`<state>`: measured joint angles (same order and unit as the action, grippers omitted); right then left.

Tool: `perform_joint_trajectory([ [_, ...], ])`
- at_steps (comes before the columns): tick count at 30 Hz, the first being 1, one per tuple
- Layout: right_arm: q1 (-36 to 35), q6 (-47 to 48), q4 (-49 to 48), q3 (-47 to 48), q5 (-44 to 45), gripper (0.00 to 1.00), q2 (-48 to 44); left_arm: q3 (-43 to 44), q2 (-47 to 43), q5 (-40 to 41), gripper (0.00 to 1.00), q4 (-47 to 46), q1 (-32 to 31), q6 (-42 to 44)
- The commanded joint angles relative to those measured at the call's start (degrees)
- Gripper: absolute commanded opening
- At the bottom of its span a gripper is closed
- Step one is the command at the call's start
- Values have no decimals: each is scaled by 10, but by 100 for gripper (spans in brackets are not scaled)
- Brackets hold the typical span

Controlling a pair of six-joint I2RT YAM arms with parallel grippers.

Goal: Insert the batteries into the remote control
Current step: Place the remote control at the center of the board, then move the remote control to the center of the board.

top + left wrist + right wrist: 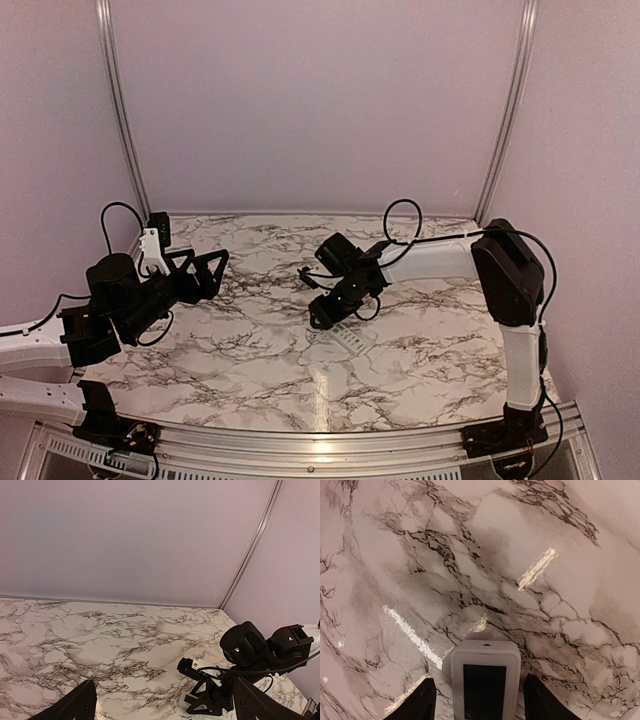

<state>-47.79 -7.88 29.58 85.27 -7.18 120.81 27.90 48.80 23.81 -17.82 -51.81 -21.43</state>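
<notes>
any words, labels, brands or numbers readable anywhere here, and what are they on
No text can be read in any view.
Slim white rectangular plastic remote control: dark screen blank, no print visible on its casing.
Small white patch on the black right wrist: too small and blurred to read.

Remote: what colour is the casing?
White; the remote has a dark screen. Shows best in the right wrist view.
</notes>
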Motion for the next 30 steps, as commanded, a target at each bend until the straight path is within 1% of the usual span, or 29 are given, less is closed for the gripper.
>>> perform_joint_trajectory([
  [1, -6, -2, 8, 4, -28, 61, 7, 1, -2, 9, 99, -3, 4, 13],
  [4, -3, -5, -19, -10, -60, 64, -20, 5, -1, 8, 99, 2, 4, 12],
  [5, 0, -7, -33, -20, -75, 69, -37, 7, -1, 7, 99, 3, 4, 12],
  [7, 11, -11, -57, -41, -90, 74, -69, 11, 2, 3, 99, 5, 5, 10],
  [10, 42, -11, -82, -80, -91, 75, -121, 20, 12, -3, 99, 10, 4, 10],
  [13, 75, -2, -110, -138, -84, 76, -170, 32, 23, -6, 99, 20, 4, 7],
  [17, 104, 10, -106, -186, -29, 77, -204, 45, 36, -11, 99, 26, 3, 5],
  [23, 105, 22, -87, -227, 84, 79, -213, 54, 46, -19, 99, 28, 4, 1],
  [30, 101, 33, -75, -242, 112, 80, -202, 64, 58, -26, 99, 29, 4, -5],
])
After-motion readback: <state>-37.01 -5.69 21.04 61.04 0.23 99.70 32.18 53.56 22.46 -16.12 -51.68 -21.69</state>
